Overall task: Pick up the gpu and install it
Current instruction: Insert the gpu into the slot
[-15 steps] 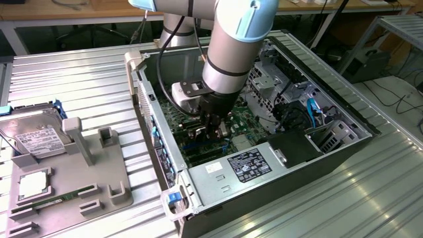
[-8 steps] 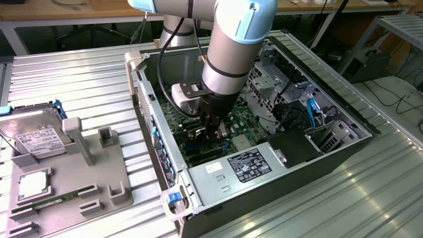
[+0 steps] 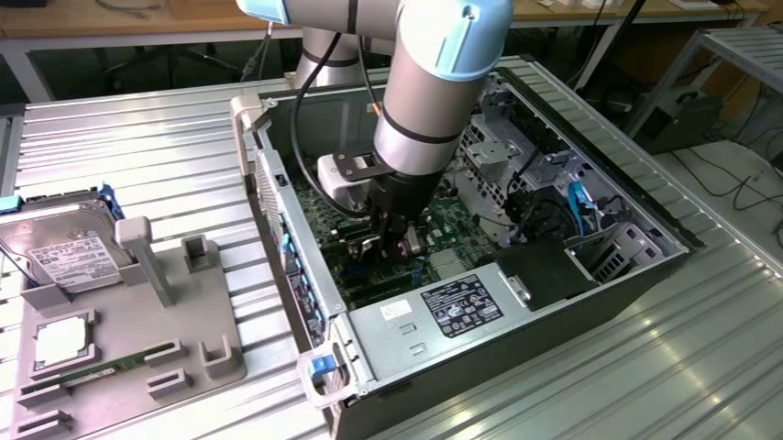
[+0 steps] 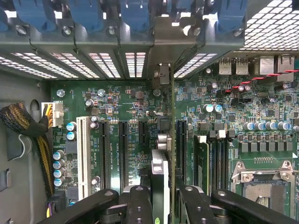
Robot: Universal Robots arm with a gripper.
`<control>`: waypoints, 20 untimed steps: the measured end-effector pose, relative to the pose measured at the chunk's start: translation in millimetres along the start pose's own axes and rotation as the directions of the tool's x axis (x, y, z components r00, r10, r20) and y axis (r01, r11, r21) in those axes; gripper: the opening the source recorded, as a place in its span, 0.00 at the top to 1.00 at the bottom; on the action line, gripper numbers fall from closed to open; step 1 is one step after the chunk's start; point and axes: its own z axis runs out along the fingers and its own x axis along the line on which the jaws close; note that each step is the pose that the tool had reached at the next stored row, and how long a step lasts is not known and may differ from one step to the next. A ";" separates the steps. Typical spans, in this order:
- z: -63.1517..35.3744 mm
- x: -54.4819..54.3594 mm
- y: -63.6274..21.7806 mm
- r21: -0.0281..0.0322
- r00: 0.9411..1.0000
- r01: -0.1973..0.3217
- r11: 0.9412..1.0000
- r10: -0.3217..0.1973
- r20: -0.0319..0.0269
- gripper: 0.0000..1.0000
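gpu (image 4: pixel 164 154) edge-on, clamped in gripper (image 4: pixel 161 193), over motherboard (image 4: pixel 117 107).

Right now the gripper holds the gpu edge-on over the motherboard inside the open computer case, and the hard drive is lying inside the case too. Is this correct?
Not quite. The hard drive lies outside the computer case, on the grey holder at the exterior view's left. The rest holds: the gripper grips the gpu edge-on over the motherboard inside the case, as the wrist view shows.
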 end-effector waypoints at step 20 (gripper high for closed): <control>4.7 -1.1 1.3 0.005 1.000 0.000 1.000 0.000 0.001 0.64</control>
